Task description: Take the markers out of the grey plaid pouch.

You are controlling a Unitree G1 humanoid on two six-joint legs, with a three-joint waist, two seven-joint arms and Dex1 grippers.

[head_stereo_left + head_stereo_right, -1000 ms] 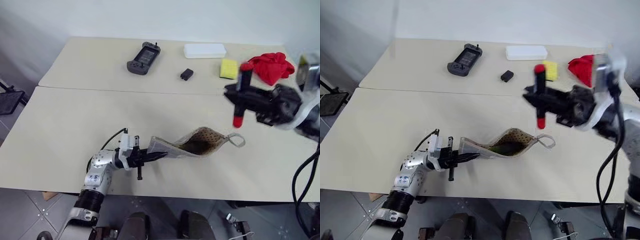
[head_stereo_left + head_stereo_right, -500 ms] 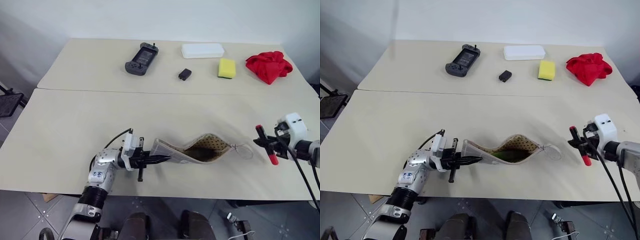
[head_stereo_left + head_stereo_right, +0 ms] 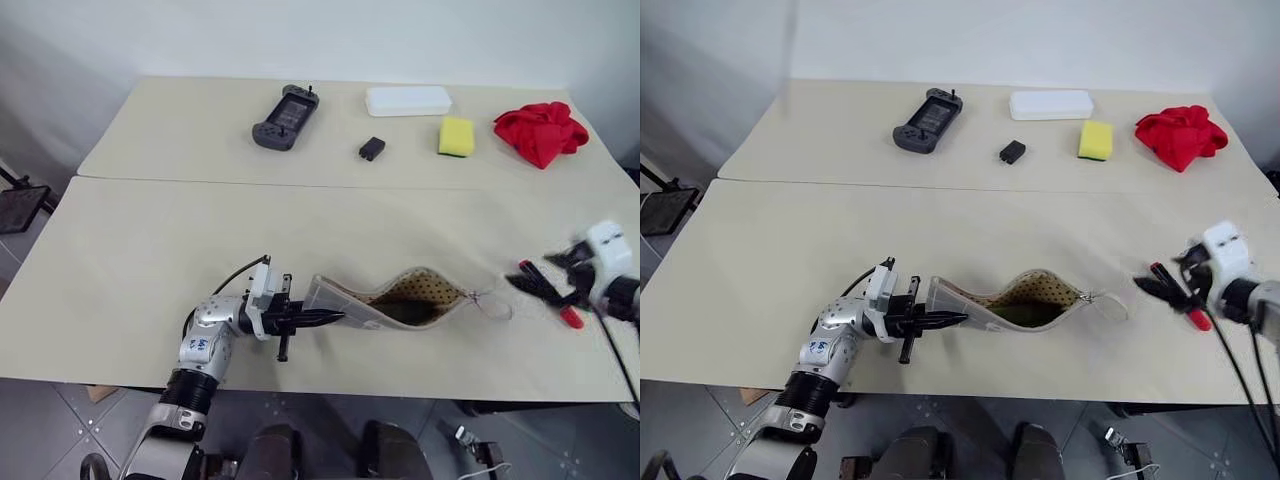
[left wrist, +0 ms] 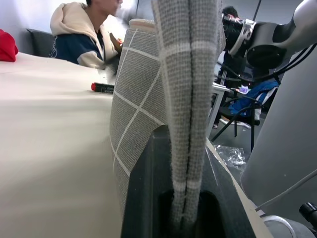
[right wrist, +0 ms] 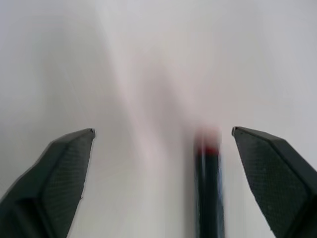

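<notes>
Here one red marker [image 3: 1177,296], one grey plaid pouch [image 3: 1015,305], two grippers.

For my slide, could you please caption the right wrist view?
Open right gripper fingers either side of a red-and-black marker over the table.

One pouch [image 3: 385,303], one red marker [image 3: 1178,296], one controller [image 3: 281,117]

even bright light, blurred right gripper [image 3: 548,284]
</notes>
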